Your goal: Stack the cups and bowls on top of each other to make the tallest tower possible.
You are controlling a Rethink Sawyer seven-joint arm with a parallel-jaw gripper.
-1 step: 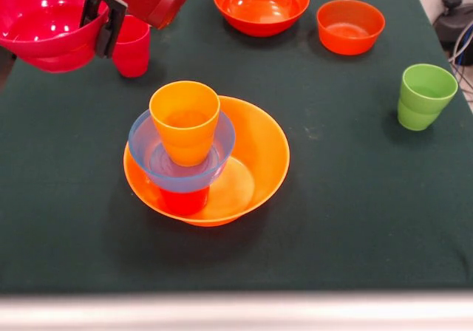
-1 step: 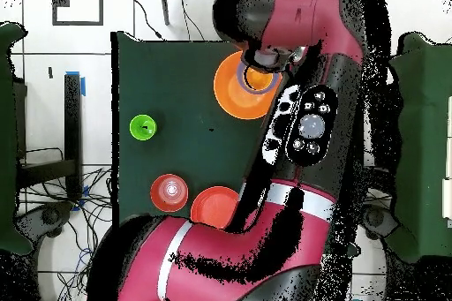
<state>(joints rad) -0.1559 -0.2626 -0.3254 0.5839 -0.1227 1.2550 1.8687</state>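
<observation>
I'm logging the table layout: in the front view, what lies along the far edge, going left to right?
Magenta bowl → crimson cup, with the gripper in front of these two → large red-orange bowl → smaller orange-red bowl.

Dark green table cover (image 1: 355, 220); black cables (image 2: 88, 193) on white tiled floor (image 2: 35, 59) beside table; blue tape (image 2: 85, 81)

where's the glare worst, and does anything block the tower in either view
Front view: bright specular spots sit on the magenta bowl and the far red-orange bowl; the tower is sharp and unblocked, throwing a soft shadow on the dark table. Overhead view: the arm covers much of the table and overlaps the tower's orange bowl.
</observation>
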